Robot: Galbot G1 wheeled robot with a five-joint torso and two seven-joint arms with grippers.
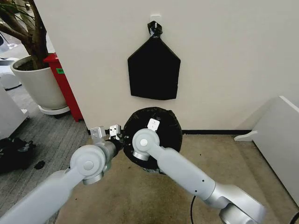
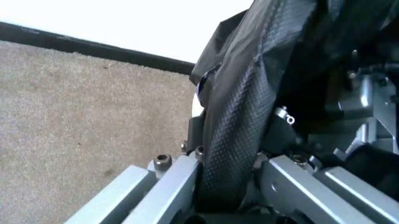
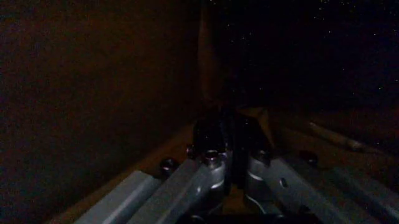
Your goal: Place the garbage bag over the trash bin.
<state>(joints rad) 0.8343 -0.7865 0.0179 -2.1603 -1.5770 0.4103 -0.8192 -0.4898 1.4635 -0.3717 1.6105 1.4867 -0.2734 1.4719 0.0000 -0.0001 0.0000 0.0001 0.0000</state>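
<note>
Left gripper [image 2: 227, 186] is clamped on a fold of the thin, crinkly black plastic garbage bag [image 2: 249, 112] at the left side of the bin's rim. Right gripper [image 3: 227, 135] reaches down inside the bag-lined small round trash bin [image 1: 148, 169], its fingers pressed together on a thin dark fold of the film. That bag [image 1: 163, 128] drapes over the bin, which stands on the beige carpet [image 1: 154, 200] against the white wall [image 1: 224, 56], below a flat black house-shaped bundle [image 1: 154, 70] hanging there.
</note>
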